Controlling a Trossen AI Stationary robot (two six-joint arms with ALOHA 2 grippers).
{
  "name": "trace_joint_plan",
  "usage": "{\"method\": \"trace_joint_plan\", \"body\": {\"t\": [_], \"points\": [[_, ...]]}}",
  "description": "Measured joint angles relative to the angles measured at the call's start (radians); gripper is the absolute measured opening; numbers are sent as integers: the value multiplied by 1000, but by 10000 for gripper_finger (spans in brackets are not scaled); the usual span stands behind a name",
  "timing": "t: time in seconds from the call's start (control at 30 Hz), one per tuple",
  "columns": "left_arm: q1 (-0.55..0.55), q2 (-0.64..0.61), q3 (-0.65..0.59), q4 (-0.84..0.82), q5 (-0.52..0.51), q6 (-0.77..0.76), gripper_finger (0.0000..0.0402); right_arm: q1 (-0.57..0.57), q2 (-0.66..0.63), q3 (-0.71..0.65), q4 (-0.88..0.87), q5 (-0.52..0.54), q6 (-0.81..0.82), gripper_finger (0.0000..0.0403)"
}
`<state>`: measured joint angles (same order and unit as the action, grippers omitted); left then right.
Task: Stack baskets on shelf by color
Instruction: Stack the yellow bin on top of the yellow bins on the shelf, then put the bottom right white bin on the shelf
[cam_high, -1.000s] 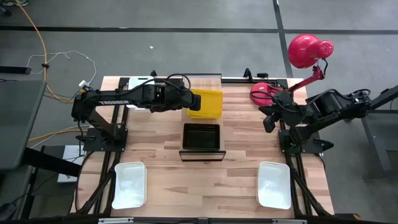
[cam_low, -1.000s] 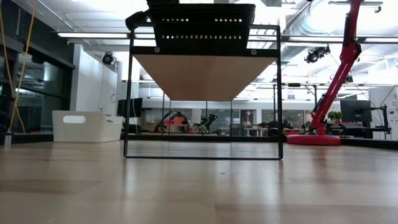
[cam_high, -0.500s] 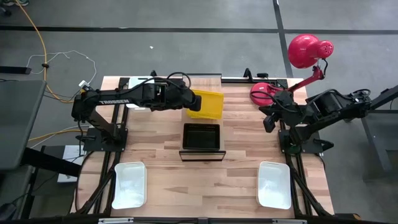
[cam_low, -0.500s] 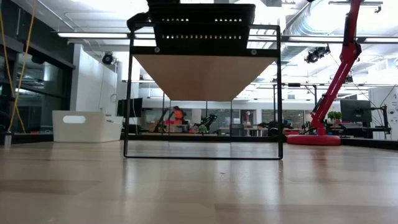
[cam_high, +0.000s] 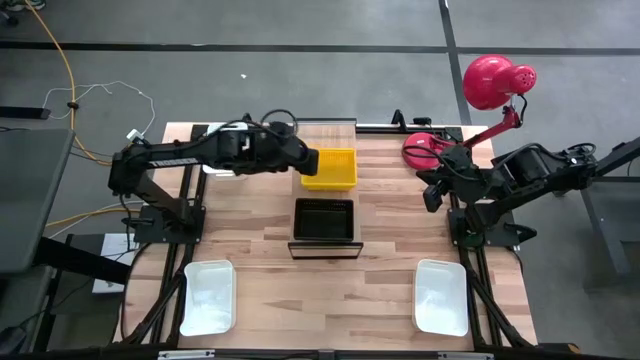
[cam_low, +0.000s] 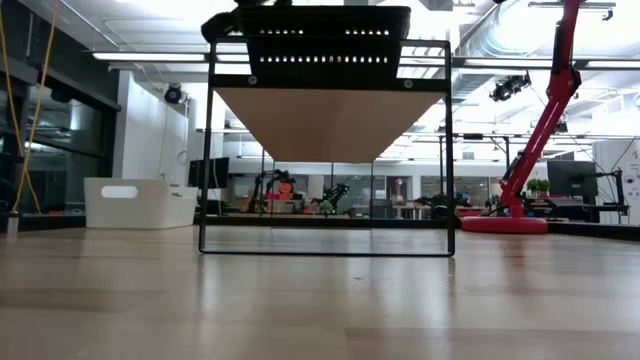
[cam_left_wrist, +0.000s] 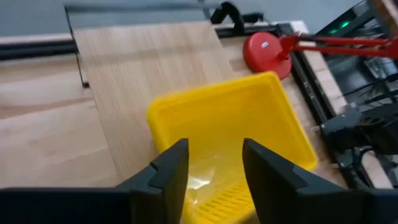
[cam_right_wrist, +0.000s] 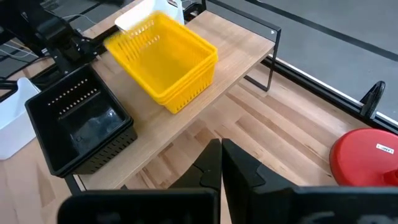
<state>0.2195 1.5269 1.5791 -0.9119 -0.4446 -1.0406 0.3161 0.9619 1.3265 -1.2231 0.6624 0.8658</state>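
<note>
While open, left tool (cam_left_wrist: 211, 168) astride yellow basket (cam_left_wrist: 230, 124)

Left tool (cam_left_wrist: 214, 171) fingers apart, arm extended inward, right tool (cam_right_wrist: 221, 163) closed, arm waiting.

The floor (cam_high: 300, 60) around the table was grey, with dark lines across it. A yellow cable (cam_high: 62, 70) lay at the upper left of the high view. In the low view, long ceiling lights (cam_low: 150, 56) shone at the upper left over a large room with glass walls.
</note>
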Motion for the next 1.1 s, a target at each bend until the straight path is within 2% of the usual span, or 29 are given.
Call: {"method": "trace_joint_plan", "body": {"t": [0.27,0.47,0.63,0.73,0.87,1.0,1.1], "points": [[-1,-124,0,-1,-16,169,154,0,7,0,8,-12,2,0],[-113,-215,0,-1,-44,335,153,-2,20,0,8,-82,2,0],[-229,-308,-27,36,-155,398,154,-2,28,0,5,-125,38,0],[-290,-383,-141,152,-216,432,154,-2,36,0,8,-113,71,0],[-342,-510,-373,402,-199,468,154,-2,59,0,9,-118,80,10],[-349,-612,-582,678,-46,555,154,-2,90,0,6,-207,106,55],[-344,-664,-666,808,84,594,154,-2,122,0,-4,-380,106,107]]}}
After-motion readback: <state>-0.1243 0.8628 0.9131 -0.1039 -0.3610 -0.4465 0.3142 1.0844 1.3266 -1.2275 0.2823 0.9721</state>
